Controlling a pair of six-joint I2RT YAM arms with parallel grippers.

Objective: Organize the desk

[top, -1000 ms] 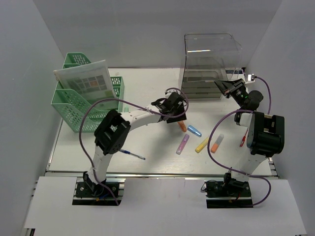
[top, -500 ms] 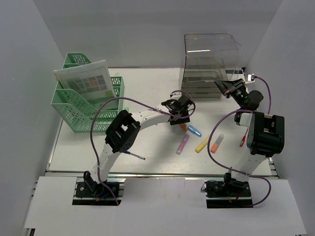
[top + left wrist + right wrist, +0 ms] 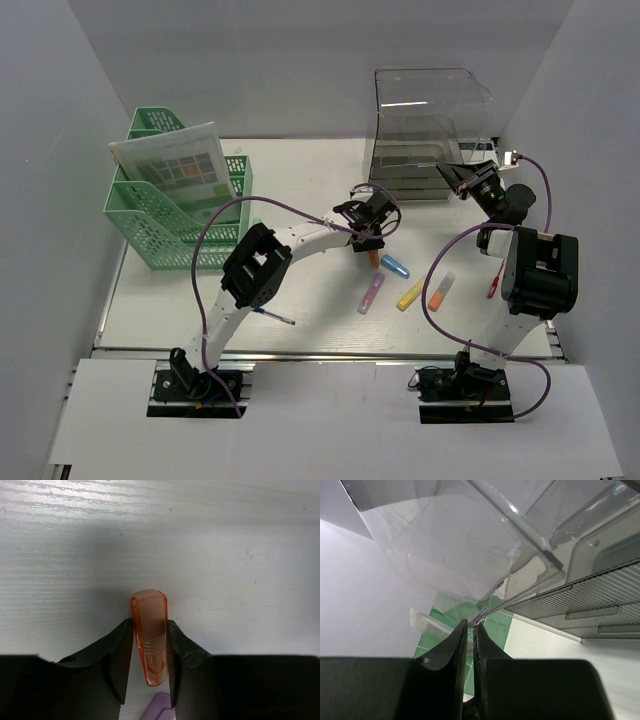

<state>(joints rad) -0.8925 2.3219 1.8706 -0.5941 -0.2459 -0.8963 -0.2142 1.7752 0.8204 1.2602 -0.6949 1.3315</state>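
The desk [image 3: 300, 180] is a white tabletop with a silver rail along its front edge. My left gripper [image 3: 371, 242] is low over its middle. Its fingers are closing around a small orange marker [image 3: 373, 258], which lies on the desk. In the left wrist view the marker [image 3: 149, 637] sits upright between the black fingers [image 3: 117, 655], with a purple marker's tip [image 3: 161, 707] just below. My right gripper [image 3: 452, 172] is raised at the front right corner of a clear drawer unit [image 3: 425, 130]. Its jaws are closed on the unit's clear edge in the right wrist view [image 3: 470, 625].
A blue cap [image 3: 395, 267], a purple marker [image 3: 371, 294], a yellow marker [image 3: 410, 295] and an orange-and-white marker [image 3: 441, 291] lie right of centre. A red pen [image 3: 493, 287] lies by the right arm and a blue pen [image 3: 268, 315] near the front. Green file trays [image 3: 160, 225] holding a booklet [image 3: 175, 165] stand at the left.
My left gripper has moved down, and now straddles the orange marker. The right arm has stayed still.
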